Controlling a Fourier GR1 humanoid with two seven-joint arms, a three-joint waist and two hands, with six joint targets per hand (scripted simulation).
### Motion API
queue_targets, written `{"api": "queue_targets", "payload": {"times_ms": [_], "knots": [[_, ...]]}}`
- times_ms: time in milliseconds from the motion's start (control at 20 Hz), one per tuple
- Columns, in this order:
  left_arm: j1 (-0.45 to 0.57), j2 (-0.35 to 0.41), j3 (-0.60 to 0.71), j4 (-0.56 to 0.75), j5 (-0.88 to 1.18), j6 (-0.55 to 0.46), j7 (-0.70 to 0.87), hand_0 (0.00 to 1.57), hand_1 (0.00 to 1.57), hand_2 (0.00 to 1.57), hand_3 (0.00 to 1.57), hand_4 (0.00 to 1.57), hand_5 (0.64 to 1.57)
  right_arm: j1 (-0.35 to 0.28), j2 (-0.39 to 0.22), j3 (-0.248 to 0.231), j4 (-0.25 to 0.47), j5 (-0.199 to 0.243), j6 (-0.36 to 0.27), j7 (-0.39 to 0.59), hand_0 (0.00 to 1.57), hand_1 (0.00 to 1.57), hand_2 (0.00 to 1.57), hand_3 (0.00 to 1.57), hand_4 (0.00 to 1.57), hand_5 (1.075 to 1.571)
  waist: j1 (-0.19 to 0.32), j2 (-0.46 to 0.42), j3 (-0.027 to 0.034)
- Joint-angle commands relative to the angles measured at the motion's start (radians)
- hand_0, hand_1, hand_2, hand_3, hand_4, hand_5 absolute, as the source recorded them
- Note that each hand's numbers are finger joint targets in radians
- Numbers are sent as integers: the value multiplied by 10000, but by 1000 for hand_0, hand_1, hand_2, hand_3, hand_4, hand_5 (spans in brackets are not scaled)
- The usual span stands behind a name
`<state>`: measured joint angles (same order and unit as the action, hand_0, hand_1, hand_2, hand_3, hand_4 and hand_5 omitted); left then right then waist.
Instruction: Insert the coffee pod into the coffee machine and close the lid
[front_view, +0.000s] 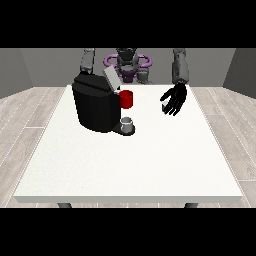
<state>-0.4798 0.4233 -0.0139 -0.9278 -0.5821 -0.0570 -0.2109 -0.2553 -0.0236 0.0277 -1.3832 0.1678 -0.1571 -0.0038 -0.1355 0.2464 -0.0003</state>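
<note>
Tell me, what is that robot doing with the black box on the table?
The robot stands behind the large white table, next to a black boxy coffee machine whose grey lid is tipped up. A red thing at the machine shows near its top, and a small grey cup-shaped thing sits on its base. The black hand at the view's right hangs over the table with straight fingers, holding nothing. The other arm disappears behind the machine.
</note>
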Motion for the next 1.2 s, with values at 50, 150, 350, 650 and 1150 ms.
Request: {"api": "queue_targets", "payload": {"times_ms": [50,150,350,650,1150], "knots": [[-354,160,-270,748,-921,529,-600,1071,1071,1132,931,465,1571,-13,219,159,169,11,27,99,0,0,0,0,0,1571,-30,-209,1],[-391,-124,-746,752,-1583,858,-67,941,941,1039,871,429,1571,-190,130,145,410,22,161,5,0,0,0,0,0,1571,-79,-221,3],[-386,-50,-1034,1332,-2173,860,-415,826,826,998,857,340,1571,-196,157,-77,678,-45,15,-91,0,0,0,0,0,1571,8,-183,2],[-683,-301,-1486,1782,-2987,279,308,789,789,960,845,392,1571,-491,60,-548,1392,-364,50,-381,0,0,0,0,0,1571,126,-387,4],[-1455,-107,-732,2375,-2702,-345,-657,1277,1277,1311,1244,496,1571,214,-531,-422,1600,162,215,7,0,0,0,0,0,1571,7,-1200,4]]}}
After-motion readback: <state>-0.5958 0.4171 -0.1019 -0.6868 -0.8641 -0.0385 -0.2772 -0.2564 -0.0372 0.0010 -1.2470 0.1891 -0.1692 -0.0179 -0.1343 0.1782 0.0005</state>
